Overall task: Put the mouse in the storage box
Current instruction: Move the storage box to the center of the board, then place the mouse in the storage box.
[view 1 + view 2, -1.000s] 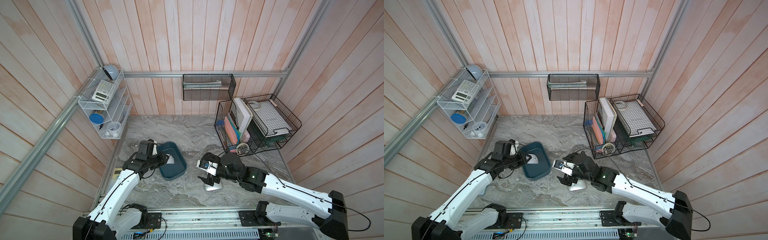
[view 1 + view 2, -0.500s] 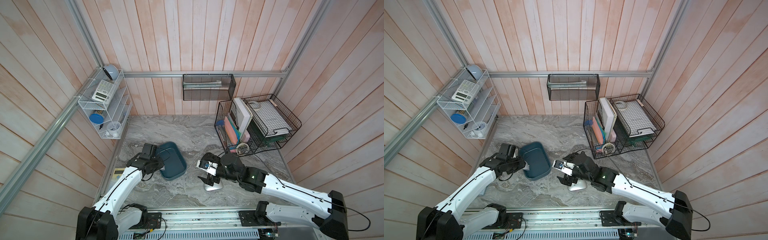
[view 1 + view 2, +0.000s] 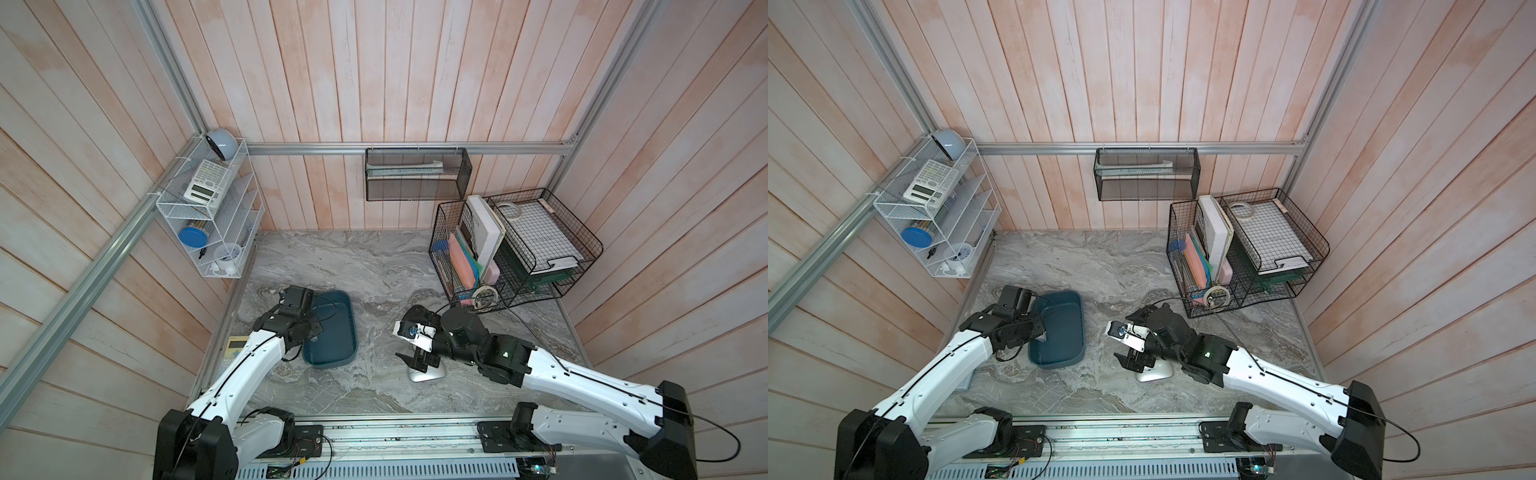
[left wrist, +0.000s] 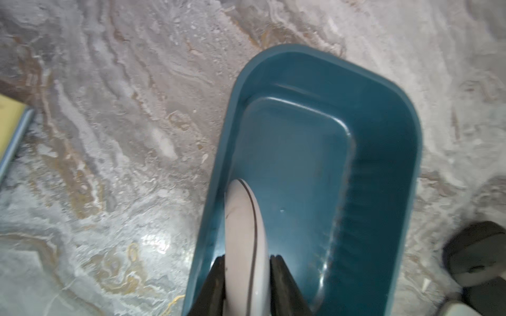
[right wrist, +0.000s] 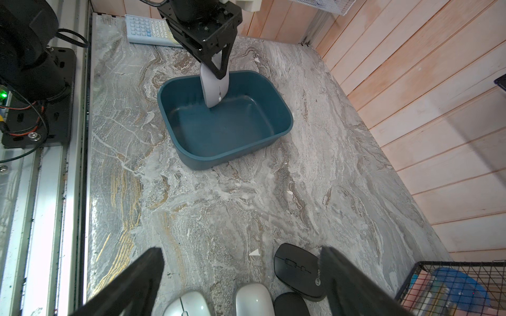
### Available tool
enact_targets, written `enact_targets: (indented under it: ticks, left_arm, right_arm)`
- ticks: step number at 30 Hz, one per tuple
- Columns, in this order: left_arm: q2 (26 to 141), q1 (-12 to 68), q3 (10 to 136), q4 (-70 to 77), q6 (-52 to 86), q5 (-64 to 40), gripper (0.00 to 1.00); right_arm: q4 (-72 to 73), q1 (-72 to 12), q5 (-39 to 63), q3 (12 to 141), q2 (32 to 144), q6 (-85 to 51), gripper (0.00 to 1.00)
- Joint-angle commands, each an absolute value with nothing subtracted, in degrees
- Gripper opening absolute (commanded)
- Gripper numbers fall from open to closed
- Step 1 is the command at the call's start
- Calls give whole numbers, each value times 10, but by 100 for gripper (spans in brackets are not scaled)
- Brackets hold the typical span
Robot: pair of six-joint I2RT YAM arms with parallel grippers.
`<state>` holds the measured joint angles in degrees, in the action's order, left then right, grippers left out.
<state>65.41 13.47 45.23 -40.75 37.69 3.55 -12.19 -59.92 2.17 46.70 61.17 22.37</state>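
Observation:
The storage box [image 3: 337, 332] [image 3: 1065, 332] is a shallow teal bin on the marble top. My left gripper [image 4: 247, 258] [image 5: 216, 68] is shut on a white mouse [image 4: 242, 224] [image 5: 212, 89]. The mouse hangs nose down inside the storage box [image 5: 232, 153], close to the wall nearest my left arm; I cannot tell whether it touches the floor. My right gripper [image 5: 241, 257] [image 3: 415, 361] hovers open over several other mice on the table and holds nothing. Among them are a black mouse [image 5: 298, 269] and a silver mouse [image 5: 253, 301] [image 3: 428, 374].
A calculator [image 5: 147, 30] [image 3: 235, 347] lies at the table's left edge beside my left arm. Black wire baskets [image 3: 515, 249] with files stand at the back right. A white wire rack [image 3: 208, 216] and a black mesh basket [image 3: 415, 174] hang on the walls.
My left gripper has drawn back from over the box's middle toward its left side, and the mouse now points down into the box. The right arm has not moved.

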Motion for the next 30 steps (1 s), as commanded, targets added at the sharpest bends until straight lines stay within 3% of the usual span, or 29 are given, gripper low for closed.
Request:
enact_targets:
  ticks: [1, 4, 11, 21, 30]
  left_arm:
    - [651, 132, 457, -297, 361, -77, 0]
    - [667, 132, 460, -241, 358, -109, 0]
    - [758, 117, 528, -259, 344, -120, 0]
    - [833, 67, 544, -217, 352, -233, 0]
    - [876, 43, 558, -249, 342, -224, 0]
  right_arm:
    - [-114, -602, 18, 461, 610, 222, 96]
    - [-117, -602, 17, 460, 610, 219, 96]
    - [-119, -602, 17, 456, 606, 221, 96]
    - [-122, -602, 17, 455, 611, 219, 96]
    - [-121, -603, 20, 457, 620, 218, 96]
